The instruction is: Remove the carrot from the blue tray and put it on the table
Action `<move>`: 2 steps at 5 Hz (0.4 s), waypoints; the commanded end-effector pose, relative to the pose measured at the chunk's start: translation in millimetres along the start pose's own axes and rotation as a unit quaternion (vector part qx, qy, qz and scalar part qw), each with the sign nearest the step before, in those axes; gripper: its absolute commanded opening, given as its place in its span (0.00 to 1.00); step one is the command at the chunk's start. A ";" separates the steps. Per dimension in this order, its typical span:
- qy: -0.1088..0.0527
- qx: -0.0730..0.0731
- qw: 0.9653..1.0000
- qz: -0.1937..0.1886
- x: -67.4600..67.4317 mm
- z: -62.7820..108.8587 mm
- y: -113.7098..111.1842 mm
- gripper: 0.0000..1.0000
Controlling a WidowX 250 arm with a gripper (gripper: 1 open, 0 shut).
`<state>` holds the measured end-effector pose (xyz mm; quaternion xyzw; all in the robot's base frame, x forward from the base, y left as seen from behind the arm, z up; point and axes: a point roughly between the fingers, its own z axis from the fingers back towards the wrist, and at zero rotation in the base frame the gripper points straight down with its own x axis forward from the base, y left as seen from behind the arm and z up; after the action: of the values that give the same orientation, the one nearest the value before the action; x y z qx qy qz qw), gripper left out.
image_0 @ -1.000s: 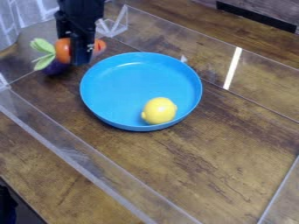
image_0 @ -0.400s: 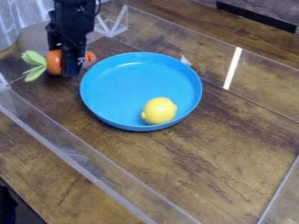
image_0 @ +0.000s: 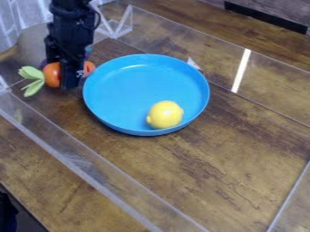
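Camera view shows an orange carrot (image_0: 53, 76) with green leaves.

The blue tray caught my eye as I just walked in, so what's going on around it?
A black robot gripper has a small orange toy carrot with a green leafy top at its fingertips, low over the dark brown wooden table, outside the round blue plastic tray. A yellow toy lemon sits in the tray. Whether the carrot is already resting on the wood isn't clear.
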<state>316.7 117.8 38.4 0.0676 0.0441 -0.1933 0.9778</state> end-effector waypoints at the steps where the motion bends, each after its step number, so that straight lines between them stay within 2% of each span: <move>1: -0.007 0.006 1.000 0.015 -5.1 3.1 10.2 0.00; 2: 0.001 0.000 1.000 0.018 -7.1 -4.6 10.4 1.00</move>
<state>312.1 121.6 24.5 0.0590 0.0593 -0.1878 0.9786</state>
